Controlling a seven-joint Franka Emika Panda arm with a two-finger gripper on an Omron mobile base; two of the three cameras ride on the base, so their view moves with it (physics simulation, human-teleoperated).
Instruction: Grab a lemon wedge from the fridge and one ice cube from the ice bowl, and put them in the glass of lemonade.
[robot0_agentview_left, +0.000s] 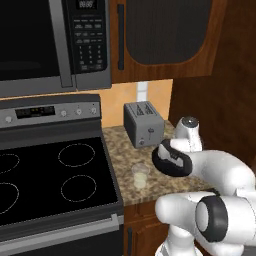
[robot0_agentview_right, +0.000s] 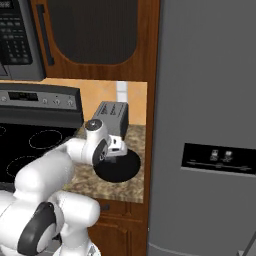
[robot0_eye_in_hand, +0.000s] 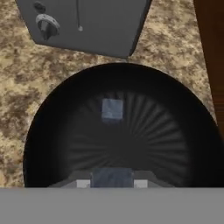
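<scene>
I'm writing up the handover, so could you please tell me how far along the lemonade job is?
Done: nothing shows as finished; whether the glass holds a wedge is too small to tell. In hand: the gripper is raised above the ice bowl, shut on an ice cube; another cube lies there. Left: carry the cube to the glass.

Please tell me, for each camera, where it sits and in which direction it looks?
Left base view: behind the arm's left, facing stove, toaster, glass; arm lower right.
Right base view: behind its right, facing fridge, ice bowl; arm lower left.
Hand view: on the hand, looking down into the bowl; gripper shut on an ice cube.
All share toaster and bowl.
</scene>
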